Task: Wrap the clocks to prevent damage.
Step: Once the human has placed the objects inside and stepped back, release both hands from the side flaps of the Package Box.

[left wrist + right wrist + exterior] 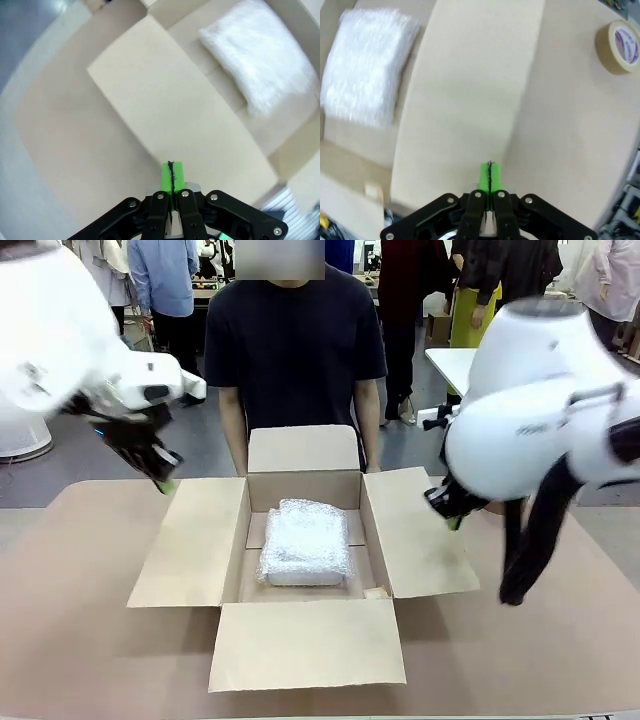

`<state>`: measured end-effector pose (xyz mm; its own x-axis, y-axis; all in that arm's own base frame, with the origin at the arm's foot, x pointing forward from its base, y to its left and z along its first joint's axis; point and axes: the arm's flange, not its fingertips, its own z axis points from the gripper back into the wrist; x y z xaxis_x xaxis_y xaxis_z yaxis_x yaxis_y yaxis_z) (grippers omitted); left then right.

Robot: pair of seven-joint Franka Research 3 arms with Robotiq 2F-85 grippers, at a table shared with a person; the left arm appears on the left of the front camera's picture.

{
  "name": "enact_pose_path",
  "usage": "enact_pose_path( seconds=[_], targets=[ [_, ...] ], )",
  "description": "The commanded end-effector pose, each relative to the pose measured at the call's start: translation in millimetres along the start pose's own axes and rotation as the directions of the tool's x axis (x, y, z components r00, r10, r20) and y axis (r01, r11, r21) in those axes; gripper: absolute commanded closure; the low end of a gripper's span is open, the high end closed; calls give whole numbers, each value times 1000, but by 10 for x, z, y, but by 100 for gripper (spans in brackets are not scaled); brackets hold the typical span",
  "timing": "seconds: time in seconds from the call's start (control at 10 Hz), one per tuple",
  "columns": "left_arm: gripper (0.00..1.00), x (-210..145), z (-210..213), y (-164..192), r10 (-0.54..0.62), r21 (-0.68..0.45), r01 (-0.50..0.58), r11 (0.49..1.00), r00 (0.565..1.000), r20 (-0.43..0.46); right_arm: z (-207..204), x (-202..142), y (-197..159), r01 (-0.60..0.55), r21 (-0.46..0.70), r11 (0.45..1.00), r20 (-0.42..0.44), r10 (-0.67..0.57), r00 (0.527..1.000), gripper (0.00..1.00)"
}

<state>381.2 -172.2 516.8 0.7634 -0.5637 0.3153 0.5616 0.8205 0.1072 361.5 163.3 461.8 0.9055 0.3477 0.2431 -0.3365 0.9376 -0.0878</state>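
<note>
Both tools point(172, 177) point(490, 177) are closed and empty beside the box point(305, 645), perhaps leaving the wrapped bundle point(305, 540) cushioned inside.

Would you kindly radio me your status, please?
Both grippers shut, empty; white bubble-wrapped bundle inside open brown cardboard box; nothing visibly blocking.

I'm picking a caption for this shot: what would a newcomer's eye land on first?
Probably the bubble-wrapped bundle, bright inside the open cardboard box at the middle of the table. Next, the two white robot arms flanking it, each tool, left and right, shut, with vivid green pads. Behind the box stands a person in a dark T-shirt.
</note>
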Motion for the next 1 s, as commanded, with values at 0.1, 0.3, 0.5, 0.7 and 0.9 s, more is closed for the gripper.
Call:
enact_pose_path(
  seconds=[0.1, 0.3, 0.5, 0.7, 0.9],
  targets=[
    [100, -422, 571, 399, -227, -58, 227, 972, 974, 14, 878, -333, -491, -201, -75, 977, -53, 198, 979, 99],
    [100, -477, 697, 611, -279, -30, 279, 960, 960, -8, 1099, -458, -703, -144, -122, 982, -80, 135, 988, 99],
    [100, -439, 653, 450, -238, -50, 239, 970, 971, 17, 969, -392, -519, -176, -61, 982, -59, 173, 983, 99],
    [100, -439, 653, 450, -238, -50, 239, 970, 971, 17, 969, -392, -519, -176, -61, 982, -59, 173, 983, 99],
    [100, -487, 616, 634, -442, -119, 431, 894, 892, -89, 1056, -463, -767, -370, -14, 929, -63, 368, 928, 99]
  ],
)
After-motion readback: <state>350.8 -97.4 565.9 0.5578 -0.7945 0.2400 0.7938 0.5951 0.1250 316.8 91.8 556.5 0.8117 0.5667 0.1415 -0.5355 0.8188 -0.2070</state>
